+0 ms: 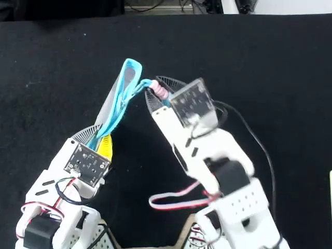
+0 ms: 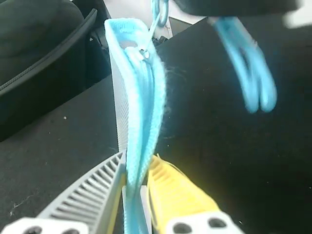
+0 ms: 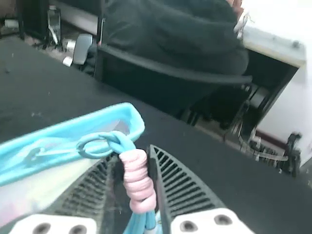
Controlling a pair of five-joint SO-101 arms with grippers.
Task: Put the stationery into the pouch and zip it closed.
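The pouch point(image 1: 120, 101), clear with light blue trim, hangs off the black table between both arms. My left gripper point(image 1: 101, 142) is shut on its lower end; in the left wrist view the pouch point(image 2: 141, 112) runs up from between the grey finger point(image 2: 92, 190) and the yellow finger point(image 2: 178, 195). My right gripper point(image 1: 158, 93) is shut on the pink zipper pull point(image 1: 161, 92) at the pouch's upper end. In the right wrist view the pink pull point(image 3: 136, 180) sits between the fingers, tied to a blue loop point(image 3: 105, 141) on the pouch point(image 3: 58, 141). The pouch's contents are unclear.
Black cloth covers the table point(image 1: 270, 67), with open room on every side of the arms. A red and white cable point(image 1: 171, 199) loops beside the right arm's wrist. A dark chair point(image 3: 165, 73) stands beyond the table's far edge.
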